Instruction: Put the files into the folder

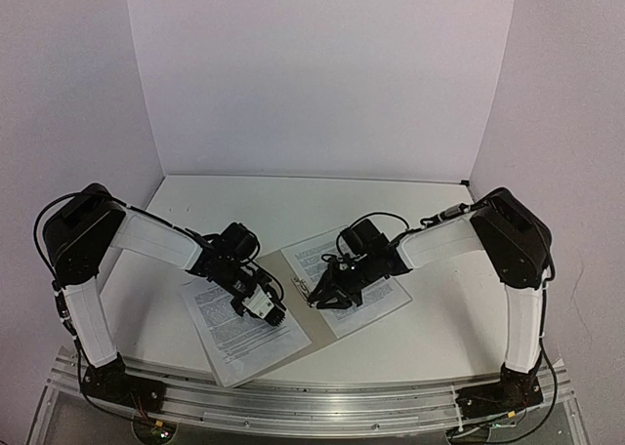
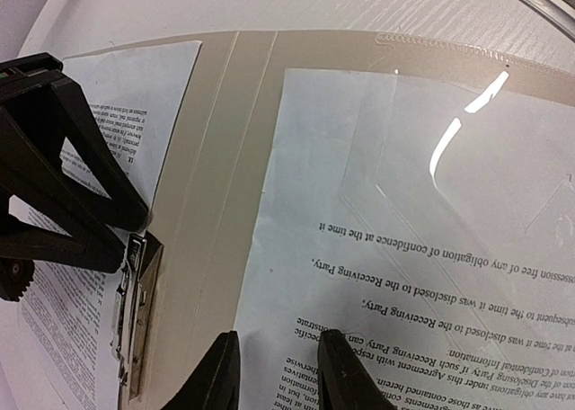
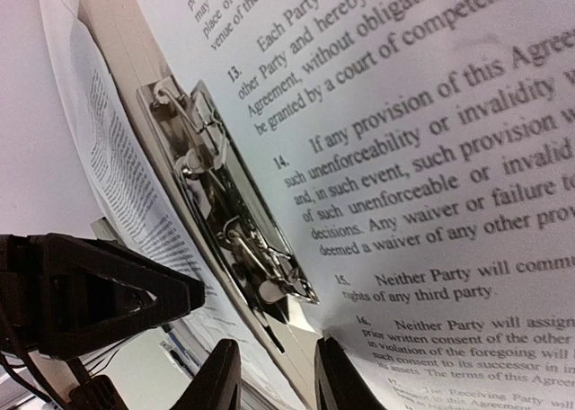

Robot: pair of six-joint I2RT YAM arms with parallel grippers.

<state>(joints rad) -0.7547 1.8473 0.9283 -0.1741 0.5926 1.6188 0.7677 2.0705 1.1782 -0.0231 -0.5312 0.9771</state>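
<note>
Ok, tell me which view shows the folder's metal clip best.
Right wrist: the metal clip fills mid-frame, its wire and levers sharp. Left wrist catches it small, lower left; top external shows it small too.

I see the tan folder lying open and flat, one printed file on its left half and a second file on its right.

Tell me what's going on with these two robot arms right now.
Two arms are working over an open beige folder that lies flat on the white table, with a printed sheet on its left half and another on its right half. Both tools are low over the spine. The left tool is open over a sheet's edge, and the right tool is open just beside the metal clip. Neither is gripping anything.
</note>
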